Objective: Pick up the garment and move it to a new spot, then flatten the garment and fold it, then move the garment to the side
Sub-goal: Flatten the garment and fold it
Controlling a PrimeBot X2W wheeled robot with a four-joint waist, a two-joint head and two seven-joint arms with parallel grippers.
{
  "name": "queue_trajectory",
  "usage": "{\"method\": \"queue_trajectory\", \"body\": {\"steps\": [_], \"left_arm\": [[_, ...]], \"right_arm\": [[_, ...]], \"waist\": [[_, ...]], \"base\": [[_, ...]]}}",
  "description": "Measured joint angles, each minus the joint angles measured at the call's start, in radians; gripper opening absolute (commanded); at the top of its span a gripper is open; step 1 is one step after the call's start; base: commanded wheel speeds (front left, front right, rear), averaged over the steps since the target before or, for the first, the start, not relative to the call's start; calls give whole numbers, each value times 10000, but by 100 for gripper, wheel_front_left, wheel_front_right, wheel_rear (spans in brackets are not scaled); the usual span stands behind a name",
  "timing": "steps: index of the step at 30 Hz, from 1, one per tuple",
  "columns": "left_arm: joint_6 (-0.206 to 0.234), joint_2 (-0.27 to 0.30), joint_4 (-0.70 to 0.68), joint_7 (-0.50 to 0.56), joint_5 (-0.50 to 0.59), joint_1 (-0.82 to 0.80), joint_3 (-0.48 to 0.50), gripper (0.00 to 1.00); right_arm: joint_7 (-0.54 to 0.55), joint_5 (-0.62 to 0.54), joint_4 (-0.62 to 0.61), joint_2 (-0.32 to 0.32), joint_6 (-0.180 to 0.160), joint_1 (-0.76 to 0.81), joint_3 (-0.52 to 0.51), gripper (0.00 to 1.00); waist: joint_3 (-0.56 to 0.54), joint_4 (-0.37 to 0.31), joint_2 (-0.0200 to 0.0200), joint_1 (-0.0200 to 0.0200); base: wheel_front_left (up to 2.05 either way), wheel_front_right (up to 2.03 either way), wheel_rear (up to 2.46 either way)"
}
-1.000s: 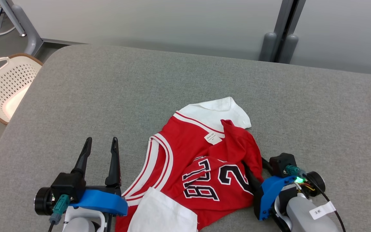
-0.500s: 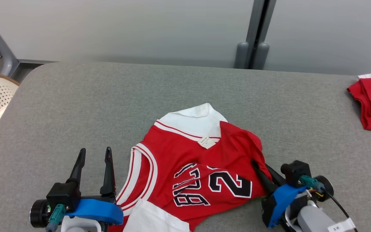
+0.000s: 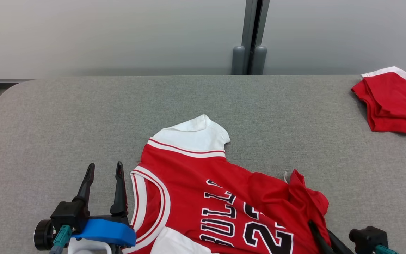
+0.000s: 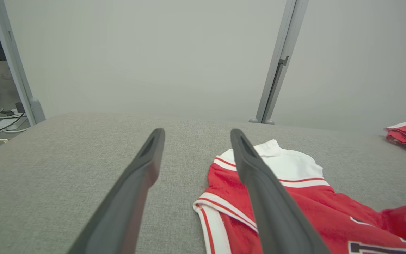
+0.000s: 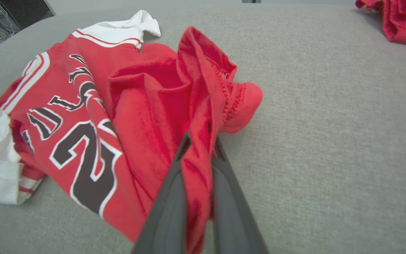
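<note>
The soft, floppy red jersey point(image 3: 196, 190) lies rumpled on the grey worktop point(image 3: 83, 113), a bunched edge nipped in the closed right pincer point(image 5: 201, 139), while the wide-open, empty left pincer point(image 3: 105, 165) sits beside its striped armhole point(image 3: 140, 204), a likely second hold.

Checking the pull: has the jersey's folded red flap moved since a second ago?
Yes. Against the grey wall post, the flap went from its left to its right, pinched in the right gripper.

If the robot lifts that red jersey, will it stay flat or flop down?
Probably flop: the jersey bunches in soft folds where the right gripper pinches it. It looks thin and light, so it should drag easily.
</note>
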Motion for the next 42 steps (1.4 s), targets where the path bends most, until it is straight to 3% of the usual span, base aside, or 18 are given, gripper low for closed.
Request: {"method": "queue_trajectory", "body": {"steps": [1, 2, 3, 11, 18, 27, 42], "left_arm": [[0, 0, 0, 0, 0, 3, -8, 100], [0, 0, -6, 0, -2, 4, -8, 100], [0, 0, -10, 0, -2, 3, -17, 100], [-8, 0, 21, 0, 25, -20, -17, 100], [-84, 0, 58, 0, 115, -55, 25, 100], [-140, 2, 92, 0, 184, -137, 29, 100], [-125, 0, 90, 0, 86, -359, -115, 100]], "right_arm": [[188, 23, -422, 159, 0, 347, -198, 26], [320, 54, -763, 305, 0, 602, -382, 79], [516, -90, -1034, 316, 0, 800, -477, 100], [667, -669, -2378, 397, -2, 977, -1076, 100], [821, -750, -2472, -84, -2, -718, -692, 100], [1072, -834, -886, -577, 0, -2135, -123, 100], [1820, -663, 2947, -888, 0, -3358, 874, 100]], "waist": [[13, -34, 0, 0], [25, -67, 0, 0], [39, -91, 0, 0], [30, -189, 0, 0], [63, -149, 0, 0], [140, 91, 0, 2], [499, 450, 0, 2]], "base": [[0, 0, 0], [0, 0, 0], [0, 0, 0], [0, 0, 0], [0, 0, 0], [0, 0, 0], [0, 0, 0]]}}
